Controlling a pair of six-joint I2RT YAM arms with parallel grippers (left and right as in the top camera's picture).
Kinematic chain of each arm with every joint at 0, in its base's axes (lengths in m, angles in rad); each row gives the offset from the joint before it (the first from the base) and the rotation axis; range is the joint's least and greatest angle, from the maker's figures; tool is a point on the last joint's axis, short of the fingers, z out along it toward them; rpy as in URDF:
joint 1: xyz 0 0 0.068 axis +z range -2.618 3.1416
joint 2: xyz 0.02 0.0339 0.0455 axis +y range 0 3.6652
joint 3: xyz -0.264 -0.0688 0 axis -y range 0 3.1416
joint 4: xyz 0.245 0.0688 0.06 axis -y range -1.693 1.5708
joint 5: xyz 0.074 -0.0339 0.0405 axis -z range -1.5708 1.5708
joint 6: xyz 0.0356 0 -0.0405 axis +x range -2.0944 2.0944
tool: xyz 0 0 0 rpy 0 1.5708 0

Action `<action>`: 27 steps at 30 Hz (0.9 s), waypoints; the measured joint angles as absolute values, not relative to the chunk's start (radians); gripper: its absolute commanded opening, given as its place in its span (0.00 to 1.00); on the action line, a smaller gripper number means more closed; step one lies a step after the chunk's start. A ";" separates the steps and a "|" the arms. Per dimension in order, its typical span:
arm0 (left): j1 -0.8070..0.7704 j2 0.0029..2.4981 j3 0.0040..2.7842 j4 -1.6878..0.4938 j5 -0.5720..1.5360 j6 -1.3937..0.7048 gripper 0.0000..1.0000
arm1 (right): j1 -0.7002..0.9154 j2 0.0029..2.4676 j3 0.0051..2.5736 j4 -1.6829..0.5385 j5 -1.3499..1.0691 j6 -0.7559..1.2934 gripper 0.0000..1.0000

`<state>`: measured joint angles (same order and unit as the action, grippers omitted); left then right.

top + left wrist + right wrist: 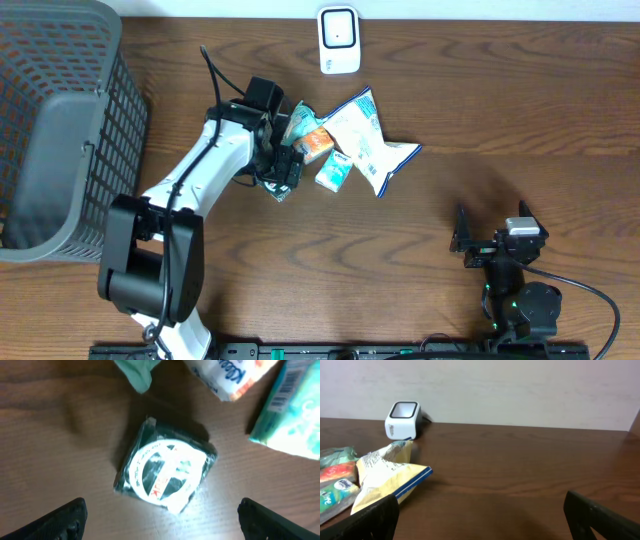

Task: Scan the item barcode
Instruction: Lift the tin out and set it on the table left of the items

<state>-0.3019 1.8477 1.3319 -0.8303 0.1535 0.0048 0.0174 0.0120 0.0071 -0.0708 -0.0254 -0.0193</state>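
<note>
Your left claw [167, 522] hangs wide open over the small dark-wrapped roll [165, 472], one finger on each side and neither touching it, so it holds nothing. The roll lies flat on the tabletop [500, 120] at the edge of the pile, just beside a blue-green packet [295, 415] and near a chip bag [370, 140], well apart from the white scanner [339, 40] at the far edge. Watch the close: the wrapper looks slick and loose, so you could pinch film alone and the roll may slip or spin out. A crooked descent could snag the packet. No barcode shows on the upper face, so you may present the wrong side. Your right claw [485, 520] sits far off, wide open and empty.
</note>
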 measured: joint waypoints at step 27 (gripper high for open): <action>-0.303 1.373 1.296 -1.101 0.238 -0.249 0.98 | 0.017 0.012 0.007 -0.071 -0.025 -0.020 0.99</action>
<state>-0.3035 1.3727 1.2964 -1.1011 0.2382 -0.2493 0.0174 0.0120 0.0071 -0.0708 -0.0250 -0.0196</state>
